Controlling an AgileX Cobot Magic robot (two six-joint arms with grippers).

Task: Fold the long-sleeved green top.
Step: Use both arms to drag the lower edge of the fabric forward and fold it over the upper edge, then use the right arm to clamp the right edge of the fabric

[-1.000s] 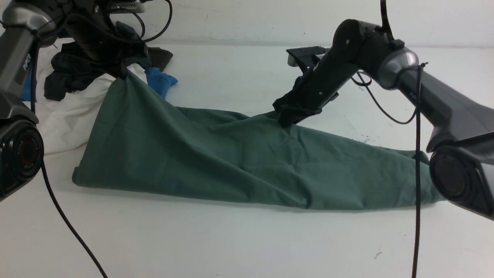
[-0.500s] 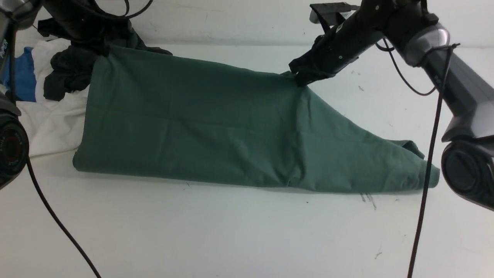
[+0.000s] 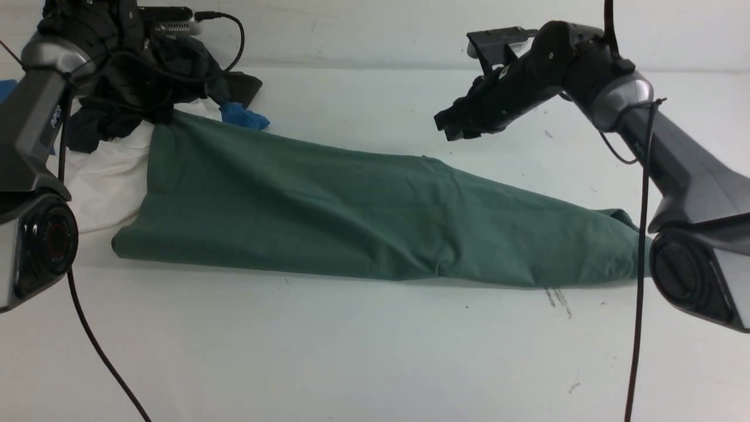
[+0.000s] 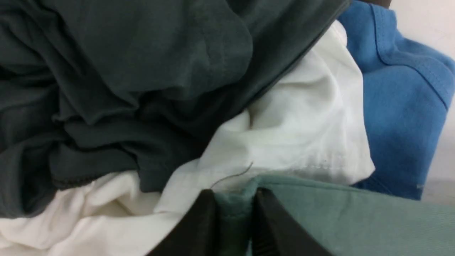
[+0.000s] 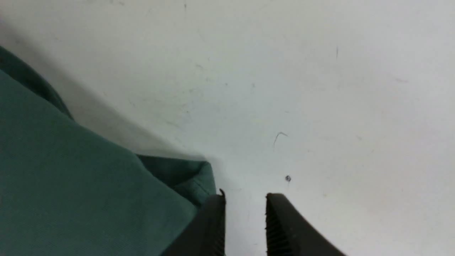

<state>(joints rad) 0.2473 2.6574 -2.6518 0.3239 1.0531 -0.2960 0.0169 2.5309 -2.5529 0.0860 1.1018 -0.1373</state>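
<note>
The left gripper (image 4: 233, 193) was seen with a fold of the green long-sleeved top (image 3: 363, 217) lying between its two dark fingers (image 4: 199, 227). Whether that cloth was pinched or merely lay in the gap could not be told. The right gripper (image 3: 448, 126) was seen parted and empty, held above the bare white table (image 3: 351, 363) at about 1 o'clock in the front view and apart from the cloth. In the right wrist view its tips (image 5: 245, 197) were shown over bare table, with a corner of the top (image 5: 71, 185) just beside one finger.

The top was spread as a long folded band across the middle of the table. It ran from a raised corner at 10 o'clock down to a flatter end at 4 o'clock. That raised corner was rested against a heap of other clothes at 10 o'clock: a white garment (image 3: 105, 176), a dark garment (image 3: 117, 105) and a blue garment (image 3: 243, 117). In the left wrist view the white cloth (image 4: 302, 135) was shown touching the green edge (image 4: 337, 213).
</note>
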